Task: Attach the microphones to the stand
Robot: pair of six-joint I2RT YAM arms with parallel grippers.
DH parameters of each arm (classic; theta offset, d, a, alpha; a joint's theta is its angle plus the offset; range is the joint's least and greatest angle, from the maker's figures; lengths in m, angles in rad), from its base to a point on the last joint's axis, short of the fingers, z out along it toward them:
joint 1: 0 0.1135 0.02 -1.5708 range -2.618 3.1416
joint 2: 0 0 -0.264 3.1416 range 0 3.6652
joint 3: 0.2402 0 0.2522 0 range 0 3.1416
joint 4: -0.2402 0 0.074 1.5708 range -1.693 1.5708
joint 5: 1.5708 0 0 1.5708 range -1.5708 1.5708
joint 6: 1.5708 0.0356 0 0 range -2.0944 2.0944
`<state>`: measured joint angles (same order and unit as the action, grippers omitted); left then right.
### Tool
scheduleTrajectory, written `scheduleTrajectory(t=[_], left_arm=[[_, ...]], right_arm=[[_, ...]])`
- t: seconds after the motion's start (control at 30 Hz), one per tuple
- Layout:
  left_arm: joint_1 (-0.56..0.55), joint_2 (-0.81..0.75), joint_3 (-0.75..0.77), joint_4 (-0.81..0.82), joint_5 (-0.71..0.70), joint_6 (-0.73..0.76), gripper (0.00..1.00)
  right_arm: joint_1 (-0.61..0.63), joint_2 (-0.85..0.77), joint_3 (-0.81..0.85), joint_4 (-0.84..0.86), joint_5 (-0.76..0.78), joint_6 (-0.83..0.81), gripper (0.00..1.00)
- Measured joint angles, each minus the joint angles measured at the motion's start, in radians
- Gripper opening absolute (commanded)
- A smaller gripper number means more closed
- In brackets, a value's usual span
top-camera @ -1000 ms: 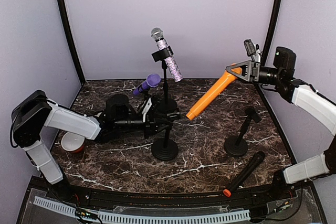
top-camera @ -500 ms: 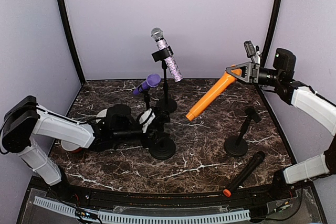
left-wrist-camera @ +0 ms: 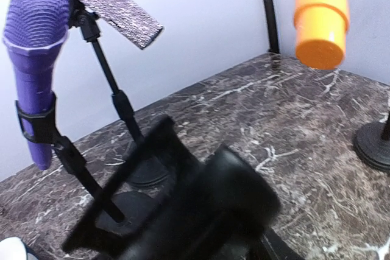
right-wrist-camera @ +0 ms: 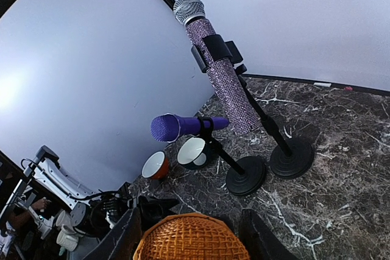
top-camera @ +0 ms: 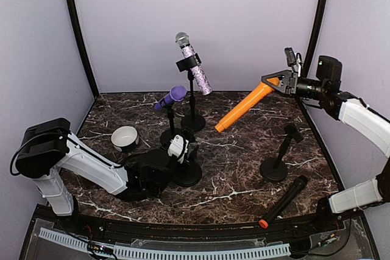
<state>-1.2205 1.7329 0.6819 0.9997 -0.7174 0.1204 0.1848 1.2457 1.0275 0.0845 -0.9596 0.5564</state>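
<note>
The glittery lilac microphone [top-camera: 194, 65] is clipped on the tall back stand [top-camera: 192, 120]. A purple microphone [top-camera: 170, 97] sits in the clip of a shorter stand [top-camera: 170, 133]. My right gripper [top-camera: 279, 82] is shut on the head of the orange microphone [top-camera: 244, 106], held slanting above the table; its mesh head [right-wrist-camera: 192, 240] fills the gap between the fingers. The black microphone [top-camera: 284, 201] lies at the front right. My left gripper [top-camera: 181, 149] is up at a third stand's clip; its blurred fingers [left-wrist-camera: 244, 193] stand apart, open.
An empty stand [top-camera: 277, 161] with its clip up stands right of centre. A white bowl [top-camera: 124, 138] sits left of the stands; the right wrist view shows a red-sided bowl [right-wrist-camera: 155, 164] beside a dark one [right-wrist-camera: 194, 152]. Curved walls close in the table.
My left gripper opened off the front stand's pole, and the arm swung back toward the near edge, uncovering the white bowl. The orange microphone tilted slightly.
</note>
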Motion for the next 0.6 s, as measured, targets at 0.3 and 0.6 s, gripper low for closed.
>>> scheduleTrajectory(t=[0.3,0.6], left_arm=[[-0.007,0.023,0.040,0.079,-0.228,-0.006,0.67],[-0.016,0.011,0.018,0.029,-0.253,-0.113,0.54]], right_arm=[[0.013,0.000,0.008,-0.034,0.023,-0.010,0.00],[0.019,0.005,0.008,-0.029,0.022,0.000,0.00]])
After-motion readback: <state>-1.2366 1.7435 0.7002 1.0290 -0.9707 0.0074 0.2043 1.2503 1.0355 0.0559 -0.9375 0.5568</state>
